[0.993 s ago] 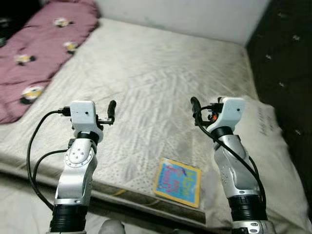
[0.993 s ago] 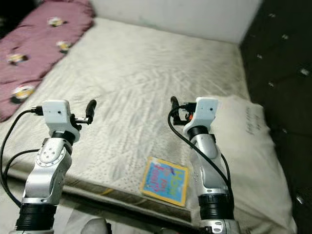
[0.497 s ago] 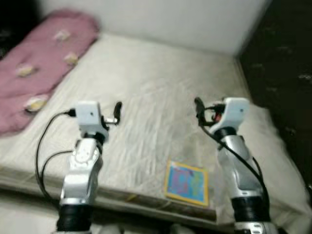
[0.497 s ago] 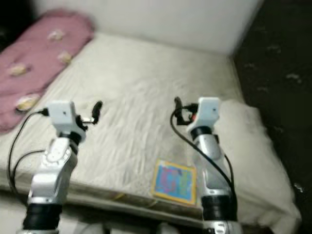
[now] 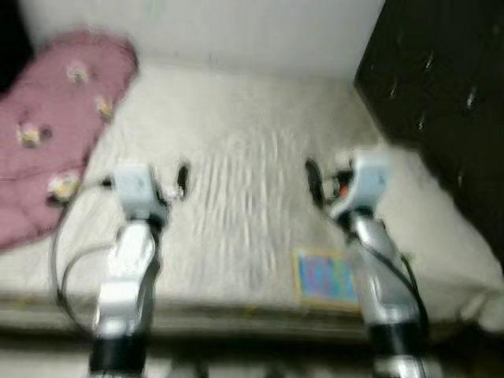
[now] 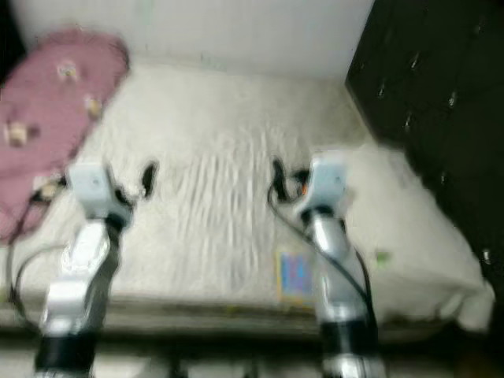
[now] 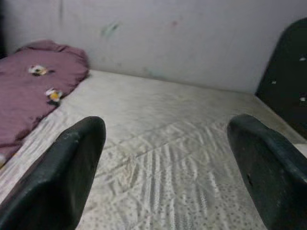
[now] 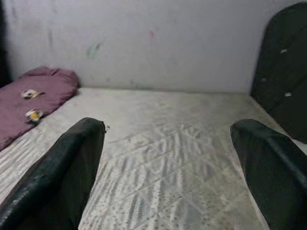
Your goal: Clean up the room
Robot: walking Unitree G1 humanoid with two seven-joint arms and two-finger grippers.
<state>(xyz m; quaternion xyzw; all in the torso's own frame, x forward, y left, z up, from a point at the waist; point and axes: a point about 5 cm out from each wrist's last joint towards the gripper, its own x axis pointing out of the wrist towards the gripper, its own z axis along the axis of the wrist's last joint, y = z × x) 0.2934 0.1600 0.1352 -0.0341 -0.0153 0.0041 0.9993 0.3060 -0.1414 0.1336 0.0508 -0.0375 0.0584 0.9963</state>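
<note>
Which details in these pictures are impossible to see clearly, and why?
- Book cover: text and picture unreadable, head views blurred by motion; right arm covers its edge.
- Prints on the pink blanket: too blurred in the eye views, too small in the left wrist view.
- Pillow markings: smeared by blur.
- Floor before the mattress: cut off by the bottom edge.

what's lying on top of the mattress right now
A colourful book lies near the mattress front edge, with a pink blanket on its left and a pillow on its right. What they cover is hidden.
</note>
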